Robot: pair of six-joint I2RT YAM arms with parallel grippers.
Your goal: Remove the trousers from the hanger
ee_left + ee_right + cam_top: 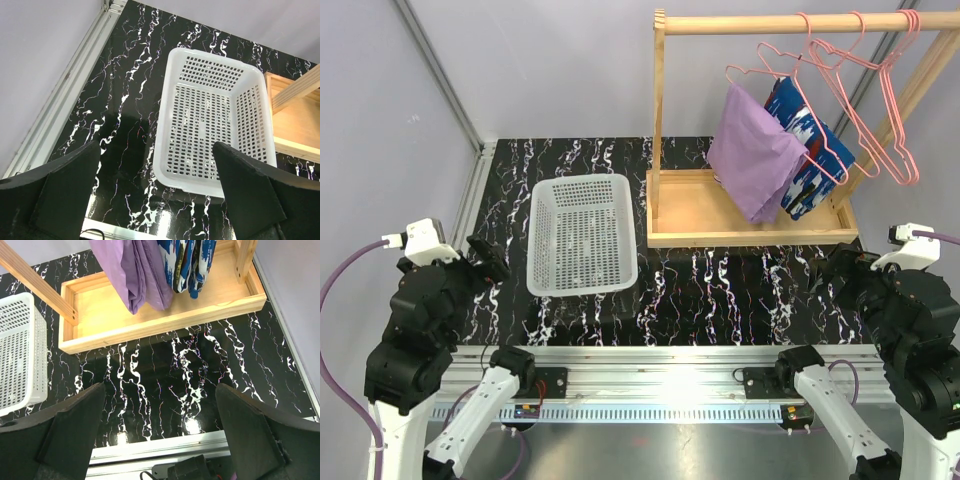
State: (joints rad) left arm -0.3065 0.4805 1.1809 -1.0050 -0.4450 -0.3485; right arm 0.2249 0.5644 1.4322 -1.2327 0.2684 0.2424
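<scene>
Wooden rack (660, 120) at the surface's (720, 290) far right corner, hung with lilac trousers (755, 150) and blue patterned trousers (812, 150) on pink wire hangers (910, 20), long axes down. Ahead of the right tool (160, 390), well off from the left tool (156, 147). Both wide, holding nothing.

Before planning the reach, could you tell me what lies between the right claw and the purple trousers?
In the right wrist view, only bare marbled table and the wooden tray's front rim separate the right claw from the purple trousers.
</scene>
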